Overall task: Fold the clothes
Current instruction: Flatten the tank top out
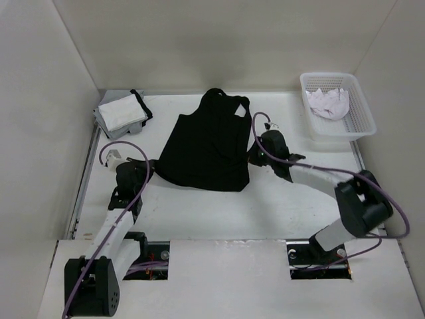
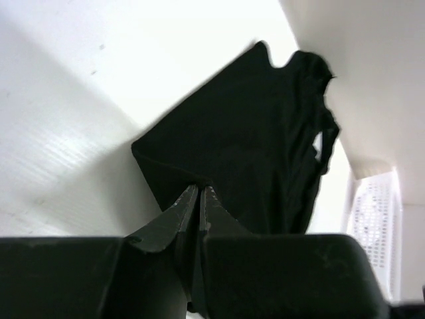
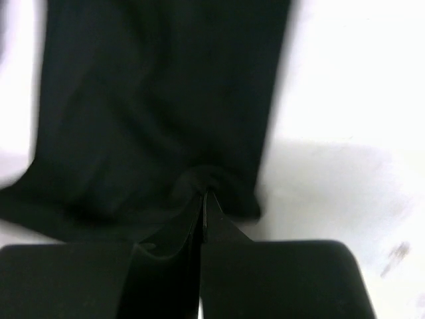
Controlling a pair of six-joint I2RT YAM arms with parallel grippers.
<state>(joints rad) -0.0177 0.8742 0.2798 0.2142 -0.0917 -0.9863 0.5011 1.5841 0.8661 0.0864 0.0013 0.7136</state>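
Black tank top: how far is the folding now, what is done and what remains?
Done: the black tank top lies spread flat on the table. In hand: the left pincer is shut on its hem near a corner, the right pincer on its side edge. Left: no clear fold shows yet, so all folding remains.
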